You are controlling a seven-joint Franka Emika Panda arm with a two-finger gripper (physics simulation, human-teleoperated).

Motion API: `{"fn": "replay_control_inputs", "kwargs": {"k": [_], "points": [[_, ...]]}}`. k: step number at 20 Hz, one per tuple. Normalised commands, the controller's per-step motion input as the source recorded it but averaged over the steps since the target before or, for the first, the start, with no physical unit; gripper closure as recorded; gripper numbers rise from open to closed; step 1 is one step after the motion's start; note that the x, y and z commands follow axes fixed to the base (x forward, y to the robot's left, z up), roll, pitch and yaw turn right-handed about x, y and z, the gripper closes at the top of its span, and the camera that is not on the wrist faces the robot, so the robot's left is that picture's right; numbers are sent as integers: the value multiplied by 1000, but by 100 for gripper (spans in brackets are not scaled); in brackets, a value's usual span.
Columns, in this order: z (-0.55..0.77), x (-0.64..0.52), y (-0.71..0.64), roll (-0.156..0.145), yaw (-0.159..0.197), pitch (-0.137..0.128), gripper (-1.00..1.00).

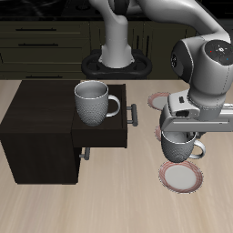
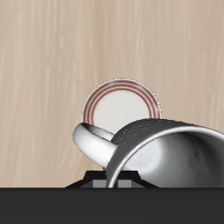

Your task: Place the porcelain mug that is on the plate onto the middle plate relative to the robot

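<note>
Plates sit bare: middle plate (image 1: pixel 185 146) under the raised porcelain mug (image 1: pixel 179 147), upright, which the gripper (image 1: pixel 181 133) clamps.

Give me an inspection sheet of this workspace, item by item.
Surface: pale wood table, bare near its front edge.
Job's things: small mug held in the air above the plates; front plate empty; another plate farther back, partly hidden by the arm; a third plate between them, under the held mug.
Clutter: other mug upright in the open handled drawer of a dark cabinet.
Grippers: pincer shut on the small mug's rim.
Cables: nothing seen.
Surroundings: dark cupboards behind the table.
</note>
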Motion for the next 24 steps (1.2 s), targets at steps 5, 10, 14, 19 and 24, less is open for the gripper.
{"fn": "replay_control_inputs", "kwargs": {"k": [5, 10, 14, 19, 24], "points": [[419, -254, -14, -5, -39, -50, 100], [196, -450, 41, 1, -12, -85, 100], [-93, -427, 40, -35, 56, -76, 100], [-78, -548, -15, -20, 77, -139, 100], [18, -302, -111, -41, 92, -110, 100]]}}
